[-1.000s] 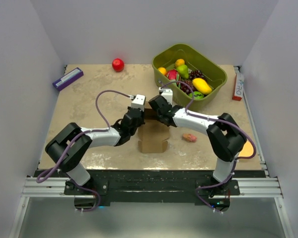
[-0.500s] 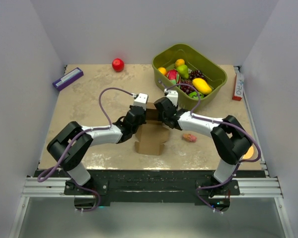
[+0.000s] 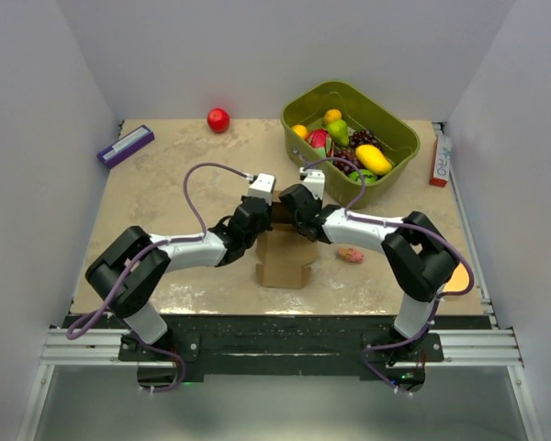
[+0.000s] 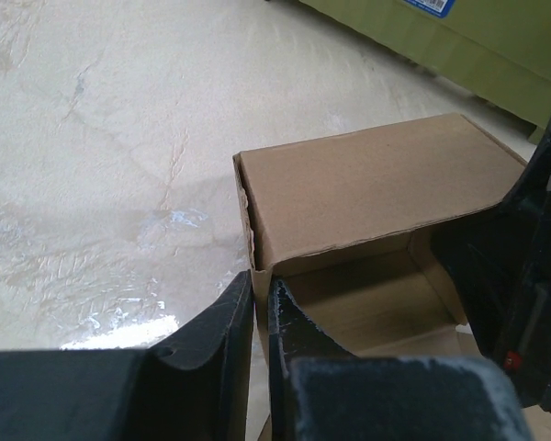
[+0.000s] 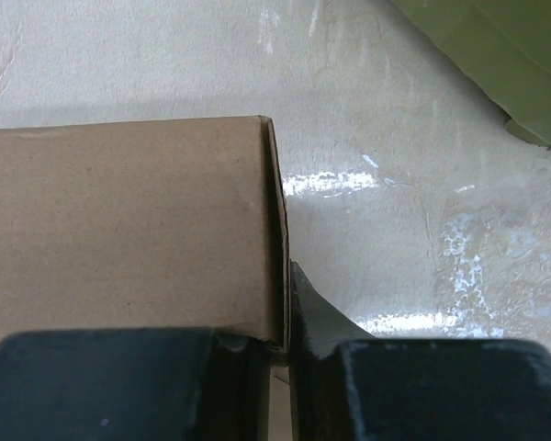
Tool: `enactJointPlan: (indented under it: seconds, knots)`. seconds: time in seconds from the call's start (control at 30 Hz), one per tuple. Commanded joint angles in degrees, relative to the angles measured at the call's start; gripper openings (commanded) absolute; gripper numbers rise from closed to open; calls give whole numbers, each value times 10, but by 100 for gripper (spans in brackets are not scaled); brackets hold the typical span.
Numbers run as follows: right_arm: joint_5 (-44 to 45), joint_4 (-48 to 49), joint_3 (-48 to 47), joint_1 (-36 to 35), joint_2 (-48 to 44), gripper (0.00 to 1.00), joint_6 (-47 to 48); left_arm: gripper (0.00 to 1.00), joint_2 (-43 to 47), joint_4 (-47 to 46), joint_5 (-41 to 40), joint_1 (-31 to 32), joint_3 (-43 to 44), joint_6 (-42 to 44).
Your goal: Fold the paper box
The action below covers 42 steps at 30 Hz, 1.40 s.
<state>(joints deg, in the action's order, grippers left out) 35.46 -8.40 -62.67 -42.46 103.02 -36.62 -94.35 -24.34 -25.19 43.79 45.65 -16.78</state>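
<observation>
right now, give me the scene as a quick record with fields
box: brown cardboard, partly folded, walls raised, not closed, near flap flat on the table
left gripper: shut on the edge of a box wall
right gripper: shut on a box wall near its corner
bin: green, holds fruit, behind and right of the box, apart from it
ball: red, at the far edge, untouched
</observation>
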Motion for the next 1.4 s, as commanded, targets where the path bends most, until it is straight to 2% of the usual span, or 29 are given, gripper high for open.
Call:
enactJointPlan:
  seconds: [0.0, 0.1, 0.13, 0.23, 0.33, 0.5, 0.53, 0.63, 0.77, 0.97, 1.0, 1.03, 1.1, 1.13, 1.2, 1.27, 1.37]
  knots:
    - [83, -35, -10, 10, 4, 4, -2, 15, 33, -4, -19, -2, 14, 2]
    - [71, -29, -11, 10, 0, 3, 8, 23, 36, -9, -3, -2, 14, 9]
    - [58, -24, -12, 10, -3, 4, 16, 39, 38, -9, 3, -2, 15, 10]
    - [0, -33, -34, 11, 2, 8, 52, 67, 63, -5, 26, -3, 11, 19]
    - [-43, -106, -94, 14, 31, 9, 81, 78, 107, 18, 33, -4, 0, 22]
    - [-158, -191, -155, 40, 52, 10, 132, 83, 204, 81, 50, -6, -41, 24]
    - [-203, -203, -162, 42, 53, 10, 151, 84, 216, 90, 60, -12, -46, 27]
    - [-249, -267, -202, 50, 72, 11, 178, 85, 254, 126, 87, -19, -64, 39]
    - [-302, -376, -263, 50, 104, 13, 234, 87, 311, 152, 91, -27, -86, 26]
    - [-329, -441, -314, 52, 164, 20, 278, 89, 319, 156, 147, -70, -97, 17]
    - [-331, -444, -321, 51, 170, 23, 281, 89, 311, 155, 169, -77, -97, 17]
    - [-329, -448, -328, 51, 179, 35, 280, 89, 302, 150, 181, -88, -96, 16]
    - [-326, -451, -349, 51, 180, 47, 277, 89, 274, 134, 218, -95, -94, 17]
    - [-326, -449, -355, 51, 179, 57, 274, 89, 264, 129, 224, -99, -91, 17]
    - [-327, -442, -375, 52, 170, 68, 268, 89, 241, 117, 236, -103, -85, 18]
    - [-333, -434, -398, 55, 160, 76, 259, 89, 221, 110, 239, -107, -72, 21]
    - [-348, -425, -428, 62, 149, 81, 245, 89, 200, 104, 247, -112, -51, 25]
